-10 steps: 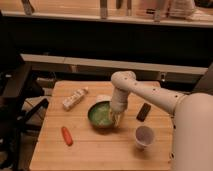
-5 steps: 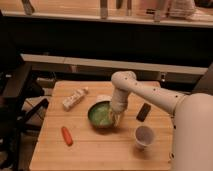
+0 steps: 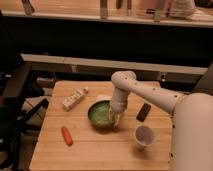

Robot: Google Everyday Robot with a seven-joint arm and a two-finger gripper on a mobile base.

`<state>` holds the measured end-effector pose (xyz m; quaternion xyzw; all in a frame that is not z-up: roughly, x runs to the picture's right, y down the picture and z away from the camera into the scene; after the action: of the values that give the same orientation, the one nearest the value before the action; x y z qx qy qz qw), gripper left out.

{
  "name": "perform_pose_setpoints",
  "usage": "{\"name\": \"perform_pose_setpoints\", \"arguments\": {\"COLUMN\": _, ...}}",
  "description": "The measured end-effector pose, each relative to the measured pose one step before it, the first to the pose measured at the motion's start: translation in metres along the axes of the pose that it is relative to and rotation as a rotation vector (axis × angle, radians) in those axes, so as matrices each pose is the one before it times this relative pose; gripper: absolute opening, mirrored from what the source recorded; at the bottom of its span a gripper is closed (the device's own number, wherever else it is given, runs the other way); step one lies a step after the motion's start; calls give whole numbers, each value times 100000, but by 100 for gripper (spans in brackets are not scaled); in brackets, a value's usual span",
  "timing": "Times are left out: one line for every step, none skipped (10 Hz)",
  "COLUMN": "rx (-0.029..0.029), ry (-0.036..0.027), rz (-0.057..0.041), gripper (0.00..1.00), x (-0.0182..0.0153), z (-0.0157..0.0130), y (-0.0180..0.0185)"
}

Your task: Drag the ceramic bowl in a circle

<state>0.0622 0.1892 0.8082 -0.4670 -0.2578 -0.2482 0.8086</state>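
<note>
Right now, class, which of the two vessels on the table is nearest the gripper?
The green ceramic bowl: the gripper sits at its right side. The small white cup stands well apart.

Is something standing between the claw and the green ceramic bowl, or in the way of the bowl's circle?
Nothing visible stands between them: the claw is down at one side of the round green ceramic bowl. A wide circle might meet the small white cup or the dark oblong object nearby.
</note>
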Motion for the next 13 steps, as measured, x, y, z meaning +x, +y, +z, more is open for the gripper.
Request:
{"name": "perform_pose_setpoints", "arguments": {"rx": 423, "ry": -159, "rz": 748, "gripper": 0, "x": 61, "z": -56, "y": 224}}
{"name": "perform_pose_setpoints", "arguments": {"rx": 390, "ry": -168, "rz": 703, "gripper": 0, "x": 145, "z": -66, "y": 115}}
{"name": "perform_pose_setpoints", "arguments": {"rx": -4, "ry": -70, "rz": 232, "gripper": 0, "x": -92, "z": 78, "y": -34}}
{"name": "perform_pose_setpoints", "arguments": {"rx": 340, "ry": -148, "rz": 319, "gripper": 0, "x": -77, "z": -16, "y": -106}}
{"name": "perform_pose_setpoints", "arguments": {"rx": 430, "ry": -202, "rz": 933, "gripper": 0, "x": 130, "z": -42, "y": 98}}
{"name": "perform_pose_setpoints", "arguments": {"rx": -221, "ry": 72, "rz": 150, "gripper": 0, "x": 84, "z": 61, "y": 166}}
{"name": "perform_pose_setpoints", "arguments": {"rx": -278, "ry": -117, "rz": -605, "gripper": 0, "x": -194, "z": 148, "y": 69}}
{"name": "perform_pose_setpoints", "arguments": {"rx": 210, "ry": -95, "rz": 632, "gripper": 0, "x": -231, "z": 120, "y": 335}}
{"name": "perform_pose_setpoints", "arguments": {"rx": 271, "ry": -134, "rz": 825, "gripper": 0, "x": 123, "z": -27, "y": 171}}
{"name": "perform_pose_setpoints", "arguments": {"rx": 385, "ry": -125, "rz": 699, "gripper": 0, "x": 164, "z": -106, "y": -87}}
{"name": "perform_pose_setpoints", "arguments": {"rx": -187, "ry": 154, "rz": -344, "gripper": 0, "x": -67, "z": 26, "y": -178}}
{"name": "perform_pose_setpoints", "arguments": {"rx": 43, "ry": 151, "rz": 8, "gripper": 0, "x": 157, "z": -77, "y": -84}}
{"name": "perform_pose_setpoints", "arguments": {"rx": 39, "ry": 267, "rz": 57, "gripper": 0, "x": 359, "z": -246, "y": -372}}
